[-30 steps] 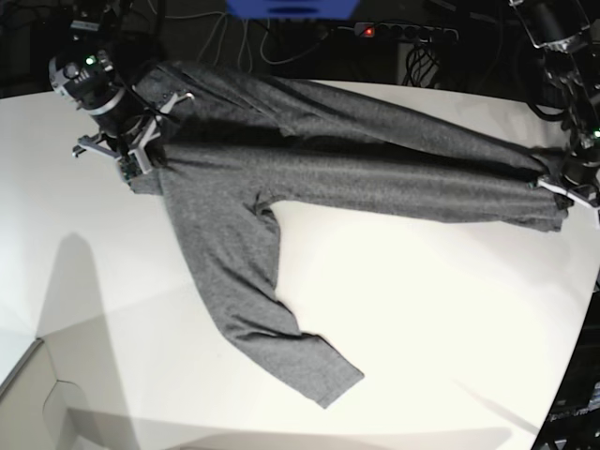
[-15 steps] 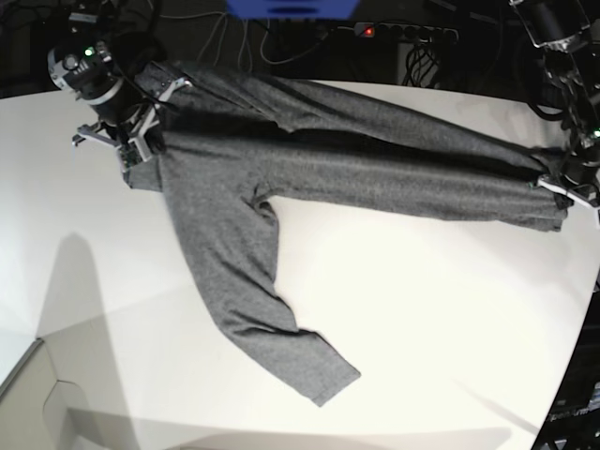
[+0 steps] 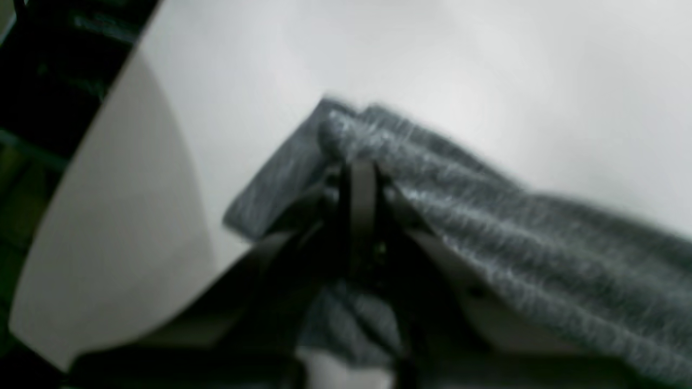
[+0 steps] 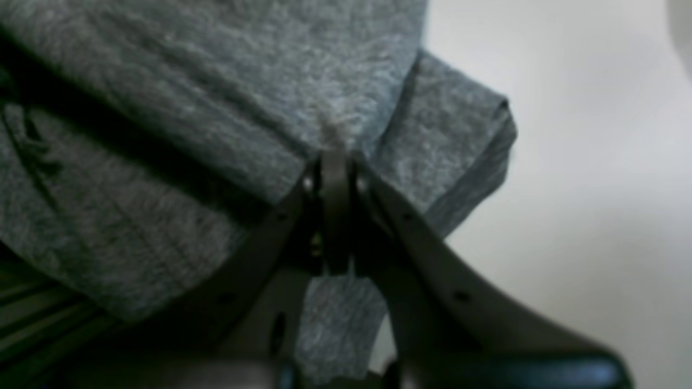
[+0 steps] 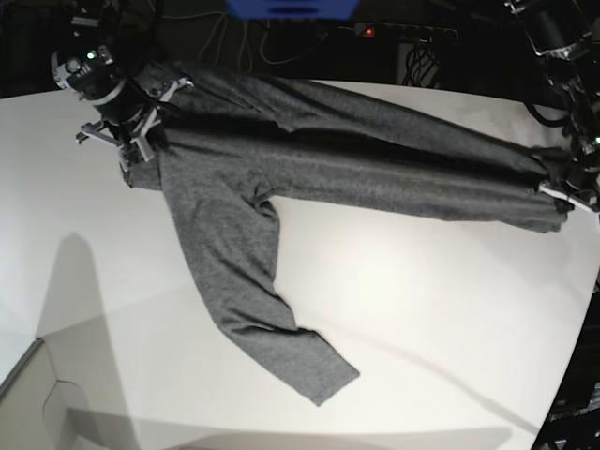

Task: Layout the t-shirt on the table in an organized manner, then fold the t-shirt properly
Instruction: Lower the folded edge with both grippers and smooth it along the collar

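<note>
Base view looks down from overhead on the table (image 5: 422,319); both wrist views, seemingly close, share its t-shirt (image 5: 309,169)

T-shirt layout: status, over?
Left gripper and right gripper both shut on the t-shirt, one at each end. Shirt stretched between them over the table, one sleeve trailing. Nothing in the way.

Beyond the far edge, against a dark background: a blue object (image 5: 292,7) at top centre, cut off by the frame; just right of it a black power strip (image 5: 405,33) with a red glowing switch; loose cables (image 5: 246,39) trailing left of both.
</note>
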`<state>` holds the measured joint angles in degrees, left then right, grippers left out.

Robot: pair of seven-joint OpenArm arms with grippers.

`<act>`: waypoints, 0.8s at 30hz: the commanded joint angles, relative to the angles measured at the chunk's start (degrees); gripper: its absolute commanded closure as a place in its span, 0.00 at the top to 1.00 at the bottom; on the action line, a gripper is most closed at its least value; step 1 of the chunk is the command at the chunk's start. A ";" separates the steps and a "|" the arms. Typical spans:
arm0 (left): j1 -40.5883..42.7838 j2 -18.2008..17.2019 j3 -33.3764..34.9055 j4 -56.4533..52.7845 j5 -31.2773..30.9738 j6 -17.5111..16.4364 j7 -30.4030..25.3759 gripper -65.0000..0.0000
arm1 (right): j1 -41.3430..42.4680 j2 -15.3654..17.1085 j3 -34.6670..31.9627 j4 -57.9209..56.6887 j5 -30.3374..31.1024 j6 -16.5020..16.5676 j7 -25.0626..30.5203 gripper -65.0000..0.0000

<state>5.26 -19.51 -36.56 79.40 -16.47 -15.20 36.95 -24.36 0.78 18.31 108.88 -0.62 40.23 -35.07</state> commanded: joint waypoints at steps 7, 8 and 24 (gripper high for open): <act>-0.82 -1.46 -0.41 0.91 -0.01 0.21 -1.74 0.00 | -0.39 0.06 0.11 -4.40 0.58 -0.23 5.93 0.00; -0.82 -1.46 -0.41 0.91 -0.01 0.21 -1.74 0.00 | -0.39 0.06 0.11 -5.36 0.58 -0.23 6.28 0.00; -2.05 -1.46 -0.41 -0.32 0.16 0.21 -1.74 0.00 | -5.49 -0.73 -1.56 2.46 0.58 -0.23 6.89 0.00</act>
<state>3.70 -19.86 -36.56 78.37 -16.19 -15.22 36.07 -29.65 -0.14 16.49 110.56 -0.84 40.05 -29.32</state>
